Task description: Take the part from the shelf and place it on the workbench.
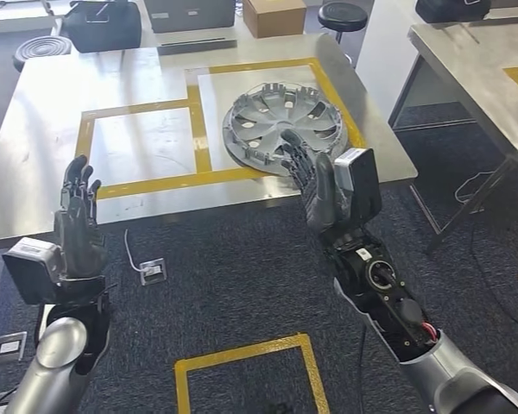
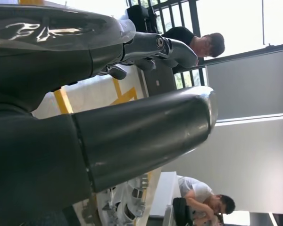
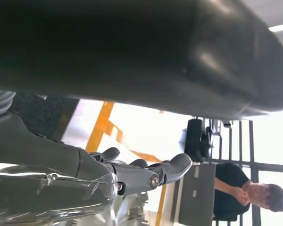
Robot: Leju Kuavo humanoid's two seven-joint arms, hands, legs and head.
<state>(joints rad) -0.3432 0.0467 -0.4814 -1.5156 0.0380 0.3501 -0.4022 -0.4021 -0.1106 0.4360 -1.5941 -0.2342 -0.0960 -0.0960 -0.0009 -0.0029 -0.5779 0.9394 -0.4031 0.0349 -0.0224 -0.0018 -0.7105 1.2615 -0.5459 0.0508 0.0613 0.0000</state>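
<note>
Grey carpet with yellow floor tape runs under a wide metal tabletop (image 1: pixel 41 155), itself marked off with yellow tape into two rectangles. More tables, a stool and a cardboard box stand behind it, and the wrist views catch seated people by dark window frames.

Inside the right-hand rectangle lies the part (image 1: pixel 284 125), a grey wheel cover, flat on the tabletop with its ribbed, clipped inner side up. Its near rim crosses the yellow tape at the tabletop's front edge. Being round, it has no long axis; its face points straight up.

By its look it is thin moulded plastic: probably light, fairly stiff across the spokes but springy at the rim, and smooth enough to slip. The small clips around the edge seem the breakable bits. The rim, or a spoke opening just inside it, looks the safest place to take hold.

The right hand (image 1: pixel 306 172) sits at the part's near rim with fingers extended, gripping nothing; whether the fingertips touch the rim I cannot tell. The left hand (image 1: pixel 78 211) is raised before the tabletop, well apart from the part, fingers straight, spread and empty.
</note>
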